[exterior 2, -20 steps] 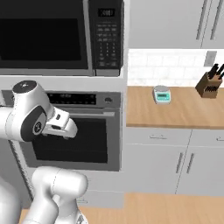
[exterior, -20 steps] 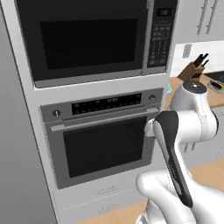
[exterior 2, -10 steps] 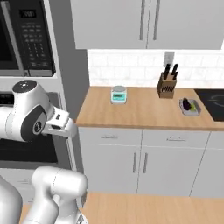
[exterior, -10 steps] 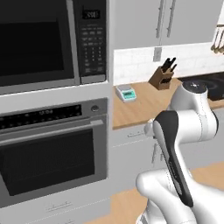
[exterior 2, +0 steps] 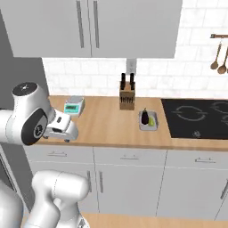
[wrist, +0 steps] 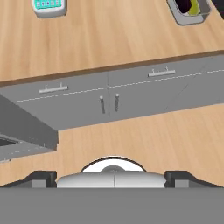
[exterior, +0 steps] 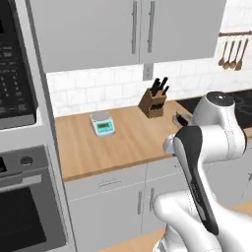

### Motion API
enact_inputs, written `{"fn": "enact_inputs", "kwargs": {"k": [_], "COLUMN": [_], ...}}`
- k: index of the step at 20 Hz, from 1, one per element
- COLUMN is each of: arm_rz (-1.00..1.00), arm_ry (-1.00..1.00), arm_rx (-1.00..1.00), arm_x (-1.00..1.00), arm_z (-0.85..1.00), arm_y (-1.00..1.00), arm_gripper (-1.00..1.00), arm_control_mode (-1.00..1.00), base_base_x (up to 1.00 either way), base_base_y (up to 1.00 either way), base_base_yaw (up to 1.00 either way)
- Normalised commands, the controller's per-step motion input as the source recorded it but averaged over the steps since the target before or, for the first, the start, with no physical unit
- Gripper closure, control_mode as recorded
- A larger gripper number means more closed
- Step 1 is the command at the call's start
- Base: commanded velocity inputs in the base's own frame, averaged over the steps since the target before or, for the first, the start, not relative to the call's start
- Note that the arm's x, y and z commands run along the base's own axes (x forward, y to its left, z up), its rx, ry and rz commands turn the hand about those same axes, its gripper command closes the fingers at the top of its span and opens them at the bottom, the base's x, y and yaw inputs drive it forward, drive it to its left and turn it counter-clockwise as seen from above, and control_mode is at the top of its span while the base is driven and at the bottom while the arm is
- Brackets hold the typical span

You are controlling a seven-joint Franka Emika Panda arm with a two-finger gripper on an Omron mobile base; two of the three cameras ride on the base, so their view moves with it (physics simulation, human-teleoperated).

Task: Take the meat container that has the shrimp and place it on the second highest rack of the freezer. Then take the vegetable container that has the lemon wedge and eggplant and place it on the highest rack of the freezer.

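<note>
The vegetable container [exterior 2: 148, 120], a small grey tray holding a dark eggplant and a yellow lemon wedge, sits on the wooden counter [exterior 2: 107, 129] just left of the stovetop. Its edge shows at the top right of the hand view [wrist: 189, 9] and behind my arm in the left base view [exterior: 180, 118]. My gripper [wrist: 112, 178] is open and holds nothing. It hangs in front of the counter edge, above the floor and well left of the container. The meat container with the shrimp and the freezer are out of view.
A small kitchen scale [exterior 2: 73, 107] and a knife block [exterior 2: 127, 95] stand on the counter. A black stovetop [exterior 2: 196, 116] lies at the right, with utensils [exterior 2: 219, 57] hanging above. The oven [exterior: 19, 206] and microwave [exterior: 15, 83] stand at the left. Grey cabinet doors [wrist: 109, 103] run below the counter.
The whole picture has shifted: the base has driven right, from the oven and microwave to the counter and stovetop. The gripper has stayed open.
</note>
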Motion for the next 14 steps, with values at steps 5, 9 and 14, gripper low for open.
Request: {"fn": "enact_inputs", "kwargs": {"k": [5,9,14], "arm_rz": [0.0,0.0,0.0], "arm_ry": [0.0,0.0,0.0], "arm_rx": [0.0,0.0,0.0], "arm_x": [0.0,0.0,0.0], "arm_z": [0.0,0.0,0.0], "arm_y": [0.0,0.0,0.0], "arm_gripper": [-1.0,-1.0,-1.0], "arm_control_mode": [1.0,1.0,1.0], "base_base_x": [0.82,0.58,0.21], "base_base_y": [-0.57,-0.23,-0.08], "base_base_yaw": [0.0,0.08,0.22]}}
